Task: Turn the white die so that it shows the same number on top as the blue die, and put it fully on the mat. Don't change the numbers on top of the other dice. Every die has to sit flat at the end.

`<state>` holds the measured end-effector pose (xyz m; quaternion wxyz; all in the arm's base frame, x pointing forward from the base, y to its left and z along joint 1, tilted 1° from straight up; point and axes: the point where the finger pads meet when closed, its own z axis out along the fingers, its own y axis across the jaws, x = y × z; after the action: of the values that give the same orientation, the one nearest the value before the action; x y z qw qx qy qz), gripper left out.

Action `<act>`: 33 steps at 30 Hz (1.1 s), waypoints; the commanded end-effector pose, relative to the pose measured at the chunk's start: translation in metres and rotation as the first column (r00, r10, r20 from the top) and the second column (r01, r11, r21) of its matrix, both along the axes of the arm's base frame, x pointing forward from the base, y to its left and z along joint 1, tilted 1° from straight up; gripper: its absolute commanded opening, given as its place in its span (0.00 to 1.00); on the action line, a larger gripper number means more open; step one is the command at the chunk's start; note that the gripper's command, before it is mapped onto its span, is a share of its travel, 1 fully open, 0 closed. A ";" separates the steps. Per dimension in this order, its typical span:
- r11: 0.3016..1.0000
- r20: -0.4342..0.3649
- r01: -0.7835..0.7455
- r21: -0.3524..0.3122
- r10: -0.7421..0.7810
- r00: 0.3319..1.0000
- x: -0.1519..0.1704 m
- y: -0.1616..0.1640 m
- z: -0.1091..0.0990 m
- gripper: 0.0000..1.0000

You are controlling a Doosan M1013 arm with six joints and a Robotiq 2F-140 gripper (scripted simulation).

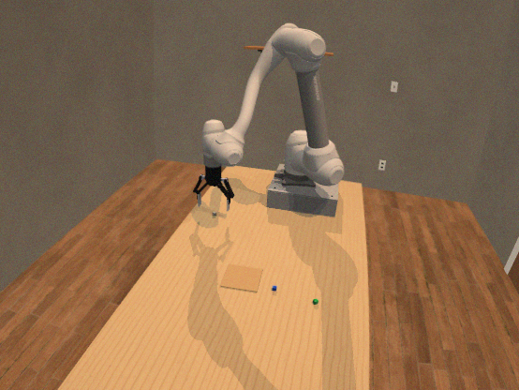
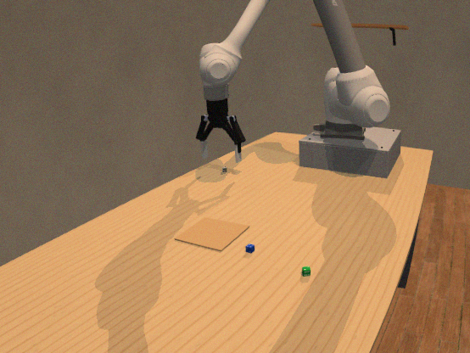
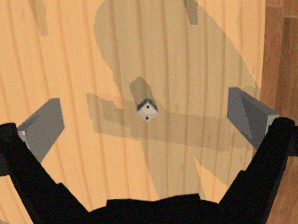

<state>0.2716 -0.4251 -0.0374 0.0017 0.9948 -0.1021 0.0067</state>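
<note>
The white die (image 1: 215, 214) lies on the table near its far left edge, in the gripper's shadow; it also shows in the exterior view (image 2: 224, 170) and in the wrist view (image 3: 147, 110). My gripper (image 1: 214, 202) is open and empty, hanging a little above the die with a finger to each side; it shows in the exterior view (image 2: 221, 157) and the wrist view (image 3: 148, 125). The tan mat (image 1: 242, 277) (image 2: 212, 233) lies mid-table. The blue die (image 1: 274, 289) (image 2: 250, 249) sits just right of the mat. Its top number is too small to read.
A green die (image 1: 316, 302) (image 2: 305, 271) sits further right. The arm's grey base block (image 1: 303, 194) stands at the table's far end. The table's left edge is close to the white die, with the wooden floor beyond (image 3: 282, 43).
</note>
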 end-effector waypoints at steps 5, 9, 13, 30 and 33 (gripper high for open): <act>1.000 0.000 0.000 0.000 0.000 1.000 0.000 0.000 0.000 1.00; 1.000 0.000 0.000 0.000 0.000 1.000 0.000 0.000 0.000 1.00; 1.000 0.000 0.000 0.000 0.000 1.000 0.000 0.000 0.000 1.00; 1.000 0.000 0.000 0.000 0.000 1.000 0.003 0.001 0.000 1.00; 1.000 0.000 0.000 0.000 0.000 1.000 0.004 0.002 0.000 1.00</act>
<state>0.2748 -0.4234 -0.0374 0.0017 0.9948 -0.1020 0.0068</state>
